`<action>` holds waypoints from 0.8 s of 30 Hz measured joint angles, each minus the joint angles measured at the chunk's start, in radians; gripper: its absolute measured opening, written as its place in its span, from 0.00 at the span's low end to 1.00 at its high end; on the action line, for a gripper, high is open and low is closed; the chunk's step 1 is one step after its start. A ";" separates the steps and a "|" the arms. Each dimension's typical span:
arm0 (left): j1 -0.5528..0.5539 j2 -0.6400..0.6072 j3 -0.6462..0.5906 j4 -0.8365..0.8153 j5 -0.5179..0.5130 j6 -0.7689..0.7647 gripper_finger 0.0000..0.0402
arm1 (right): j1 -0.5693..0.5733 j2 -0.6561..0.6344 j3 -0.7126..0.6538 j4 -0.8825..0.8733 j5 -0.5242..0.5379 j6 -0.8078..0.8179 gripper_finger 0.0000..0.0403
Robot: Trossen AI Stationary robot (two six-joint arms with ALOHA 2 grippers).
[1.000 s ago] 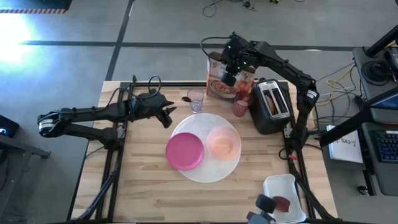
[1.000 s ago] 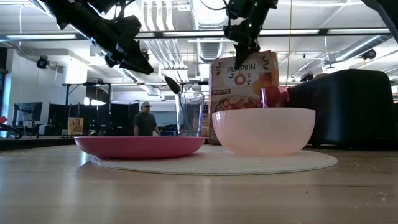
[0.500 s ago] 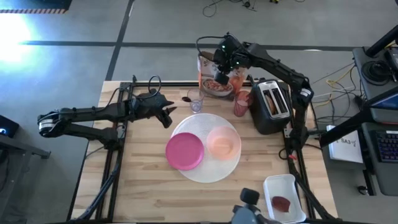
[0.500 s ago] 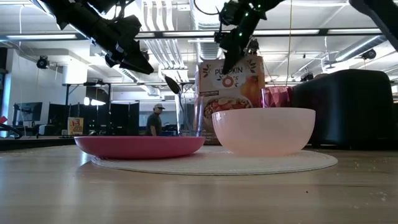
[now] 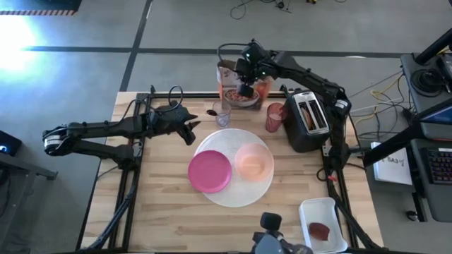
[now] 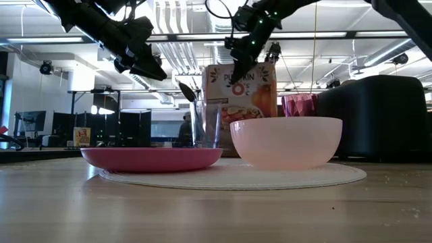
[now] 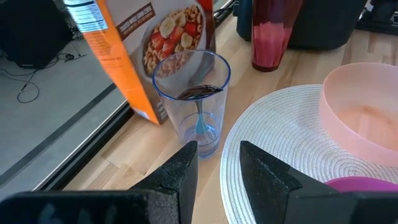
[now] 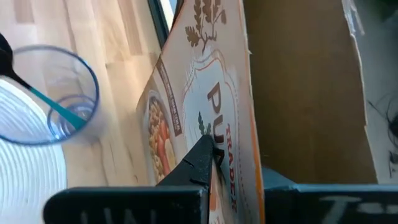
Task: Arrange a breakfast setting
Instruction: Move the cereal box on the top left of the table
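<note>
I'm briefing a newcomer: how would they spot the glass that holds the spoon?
Start at the large white round mat in mid-table. Just off its far edge, in front of the orange cereal box, stands the small clear glass. Unlike the translucent pink cup nearby, it is colourless and holds the teal-handled spoon.

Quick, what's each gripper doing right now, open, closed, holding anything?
Left gripper: open, empty, hovering near the small clear glass.
Right gripper: shut on the top of the orange cereal box, at the table's far edge.

The wooden desk (image 5: 169, 204) carries a white round mat (image 5: 227, 195), a small clear glass (image 5: 222, 118), a pink cup (image 5: 274, 117), a toaster (image 5: 306, 120) and a white tray (image 5: 319, 215), perhaps plastic.
</note>
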 joint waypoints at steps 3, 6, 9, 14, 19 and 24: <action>0.000 0.000 0.000 0.000 0.000 0.000 0.26 | 0.011 0.005 -0.001 0.032 -0.002 -0.008 0.02; 0.000 0.000 0.000 0.001 0.000 0.000 0.26 | 0.023 0.009 -0.001 0.064 -0.010 -0.010 0.02; 0.000 -0.002 0.000 0.001 0.000 0.000 0.26 | 0.036 0.009 -0.001 0.091 -0.050 -0.016 0.02; 0.000 -0.010 0.000 0.002 0.000 -0.003 0.26 | 0.063 0.009 -0.001 0.164 -0.053 -0.015 0.02; 0.000 -0.024 0.000 0.002 0.000 -0.003 0.26 | 0.091 0.009 -0.001 0.195 -0.052 -0.032 0.02; 0.000 -0.046 0.000 0.001 0.000 -0.003 0.26 | 0.114 0.009 -0.001 0.202 -0.053 -0.043 0.02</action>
